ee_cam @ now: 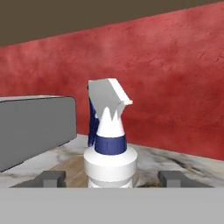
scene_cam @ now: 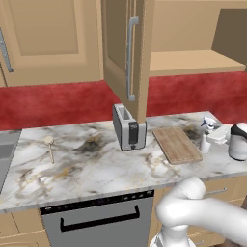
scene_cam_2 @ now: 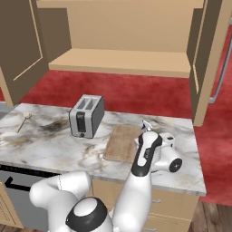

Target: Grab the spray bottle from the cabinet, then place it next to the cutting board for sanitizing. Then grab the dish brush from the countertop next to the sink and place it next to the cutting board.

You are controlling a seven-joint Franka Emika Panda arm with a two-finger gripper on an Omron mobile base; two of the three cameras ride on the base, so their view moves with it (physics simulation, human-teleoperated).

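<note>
The spray bottle [ee_cam: 109, 144] stands upright on the marble surface [scene_cam: 96, 159], just beside the right-hand edge of the cutting board [scene_cam: 176, 144]. In the hand view its white body and dark blue collar rise between the two finger tips, one of which [ee_cam: 51, 178] stands to the left and the other to the right, each clear of the bottle wall; the jaws are thus spread and pinch nothing. The gripper [ee_cam: 111, 179] is level with the upper part of the bottle.

The left base view shows the bottle [scene_cam: 207, 137] partly masked by the white hand, with only its trigger head and one side of its body visible. The right base view shows little more than the tip of the spray head [scene_cam_2: 146, 125] above the forearm, so the finger gap cannot be judged there.

The toaster [scene_cam: 129, 127] stands on the surface to the left of the board, apart from it; the hand view shows it as a grey block at the left margin. The dish brush [scene_cam: 49, 146] lies flat, well apart, towards the sink [scene_cam: 6, 153] at the left edge of the left base view. Above, the cabinet [scene_cam_2: 122, 61] stands with its door [scene_cam: 126, 53] swung open and its wooden shelf bare, against a red wall.
</note>
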